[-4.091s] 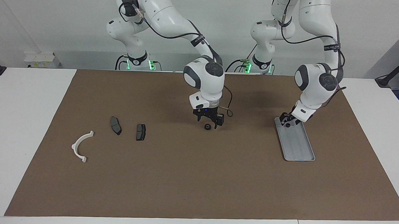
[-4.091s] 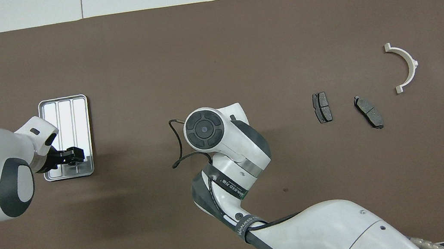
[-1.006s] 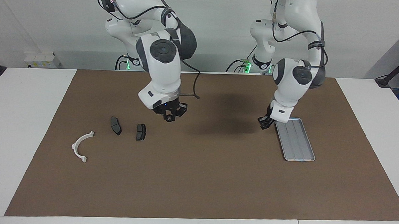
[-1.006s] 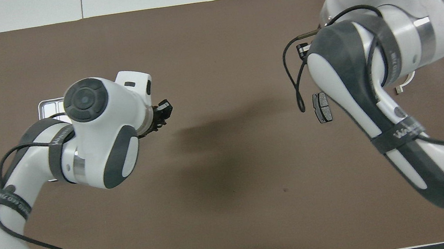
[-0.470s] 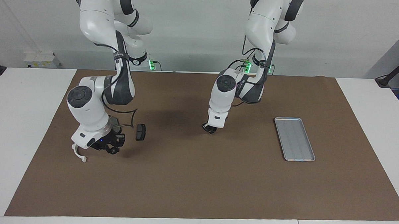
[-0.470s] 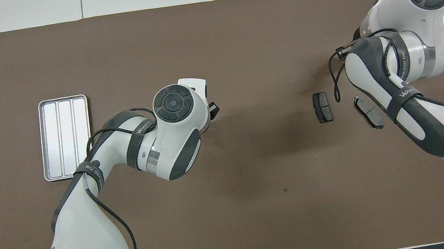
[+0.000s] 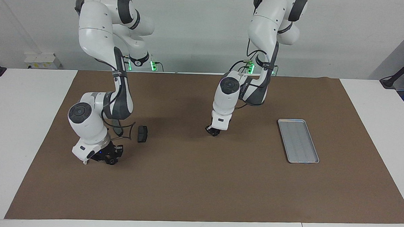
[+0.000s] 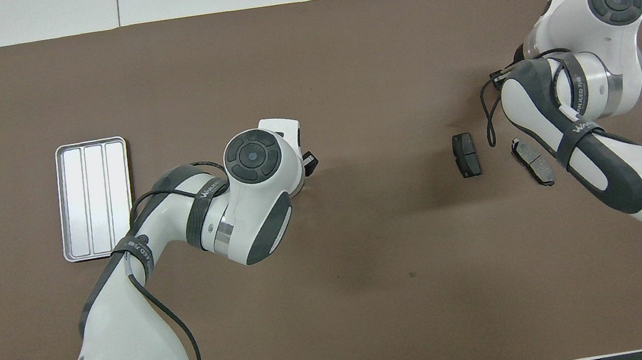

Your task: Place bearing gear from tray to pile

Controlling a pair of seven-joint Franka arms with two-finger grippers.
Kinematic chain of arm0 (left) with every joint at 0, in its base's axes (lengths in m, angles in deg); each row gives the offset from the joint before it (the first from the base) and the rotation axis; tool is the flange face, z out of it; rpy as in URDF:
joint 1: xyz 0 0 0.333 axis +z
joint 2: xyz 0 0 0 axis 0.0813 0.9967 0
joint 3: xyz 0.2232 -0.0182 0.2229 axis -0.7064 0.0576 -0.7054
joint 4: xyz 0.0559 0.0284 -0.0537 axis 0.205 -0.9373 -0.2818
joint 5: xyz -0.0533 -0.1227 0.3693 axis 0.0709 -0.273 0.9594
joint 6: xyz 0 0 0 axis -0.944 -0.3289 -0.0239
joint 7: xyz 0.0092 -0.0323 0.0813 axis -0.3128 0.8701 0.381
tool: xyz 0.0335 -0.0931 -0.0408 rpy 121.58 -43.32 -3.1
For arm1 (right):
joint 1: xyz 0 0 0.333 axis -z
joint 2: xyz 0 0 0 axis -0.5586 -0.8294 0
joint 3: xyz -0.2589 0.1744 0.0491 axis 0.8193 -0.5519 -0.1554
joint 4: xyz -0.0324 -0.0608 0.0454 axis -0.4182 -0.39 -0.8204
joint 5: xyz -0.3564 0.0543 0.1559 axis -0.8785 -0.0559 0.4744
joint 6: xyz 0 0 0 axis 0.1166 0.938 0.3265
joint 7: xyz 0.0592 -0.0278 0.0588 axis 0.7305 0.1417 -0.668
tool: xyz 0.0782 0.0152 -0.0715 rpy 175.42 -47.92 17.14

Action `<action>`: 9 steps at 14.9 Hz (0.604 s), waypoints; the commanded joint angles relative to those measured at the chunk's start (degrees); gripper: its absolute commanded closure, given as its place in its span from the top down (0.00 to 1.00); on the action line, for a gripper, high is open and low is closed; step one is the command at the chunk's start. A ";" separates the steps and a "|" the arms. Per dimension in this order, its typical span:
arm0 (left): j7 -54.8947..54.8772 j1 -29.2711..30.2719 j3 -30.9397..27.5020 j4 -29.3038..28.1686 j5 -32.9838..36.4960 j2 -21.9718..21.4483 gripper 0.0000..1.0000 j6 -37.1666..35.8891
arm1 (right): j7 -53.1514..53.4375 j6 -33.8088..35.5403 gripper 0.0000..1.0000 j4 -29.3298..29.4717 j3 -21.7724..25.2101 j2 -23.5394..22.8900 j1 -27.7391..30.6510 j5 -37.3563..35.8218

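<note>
My right gripper is low over the mat at the right arm's end, beside the white half-ring bracket, which the hand mostly hides. It is shut on a small black bearing gear. One dark brake pad lies close by, nearer to the robots; both pads show in the overhead view. My left gripper is low over the middle of the mat. The silver tray lies on the left arm's side of the mat with nothing in it.
A brown mat covers most of the white table. The right arm's wrist hides the bracket and the right gripper in the overhead view.
My right gripper has sunk lower with the gear, a little farther from the robots, next to the bracket. The left gripper has moved from the tray to the middle of the mat.
</note>
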 commanded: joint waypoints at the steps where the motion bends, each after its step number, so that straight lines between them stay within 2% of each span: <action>1: 1.20 -0.54 -1.58 1.00 3.41 -1.55 1.00 -4.85 | -0.71 -1.80 0.00 -0.52 -0.78 -0.47 0.92 -0.72; 2: 0.59 0.24 -2.02 1.80 5.00 -2.33 1.00 -7.59 | -0.36 -1.62 0.37 -0.43 -0.78 -0.38 0.57 -0.64; 3: -0.46 2.16 -2.12 1.11 5.19 -5.12 1.00 -9.09 | 0.08 -1.01 0.99 -0.26 -0.69 0.14 0.13 -0.64; 5: -6.93 7.69 -2.12 -2.04 5.19 -11.27 1.00 -11.38 | 2.62 3.18 1.00 0.27 -0.69 2.24 -1.27 -0.64; 9: -28.71 20.61 -2.03 -0.39 4.93 -20.25 1.00 -26.65 | 16.39 13.38 1.00 2.38 -0.69 6.73 -7.77 -0.73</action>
